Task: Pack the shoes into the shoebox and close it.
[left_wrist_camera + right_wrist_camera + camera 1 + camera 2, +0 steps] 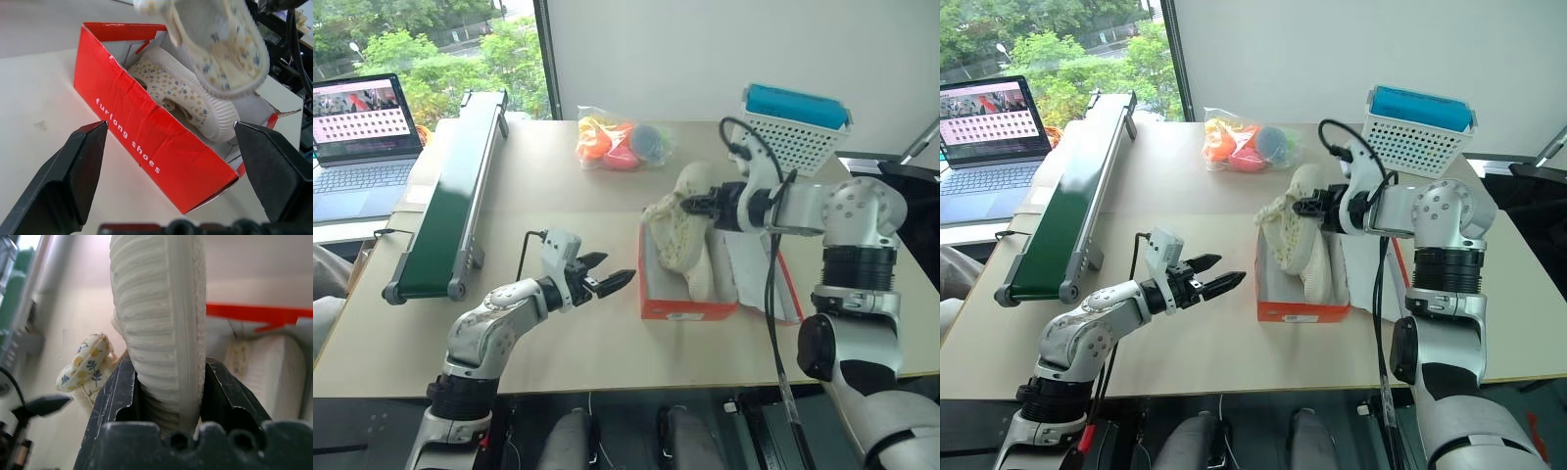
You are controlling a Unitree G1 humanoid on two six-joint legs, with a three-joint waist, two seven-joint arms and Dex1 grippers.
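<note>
The red-orange shoebox [685,305] stands open on the table, its white-lined lid [759,279] lying flat on the right side. One cream shoe [713,272] lies inside the box. My right gripper [697,204] is shut on the sole edge of the other shoe [674,227], which hangs tilted over the box's far left corner. In the right wrist view the ribbed sole [161,308] is pinched between both fingers. My left gripper [607,278] is open with nothing in it, just left of the box and level with its long red wall [146,137].
A green conveyor belt [450,196] runs along the table's left side, with a laptop [362,137] beyond it. A clear bag of colourful toys [622,142] lies at the back. A white lattice basket [798,132] with a blue top stands at the back right.
</note>
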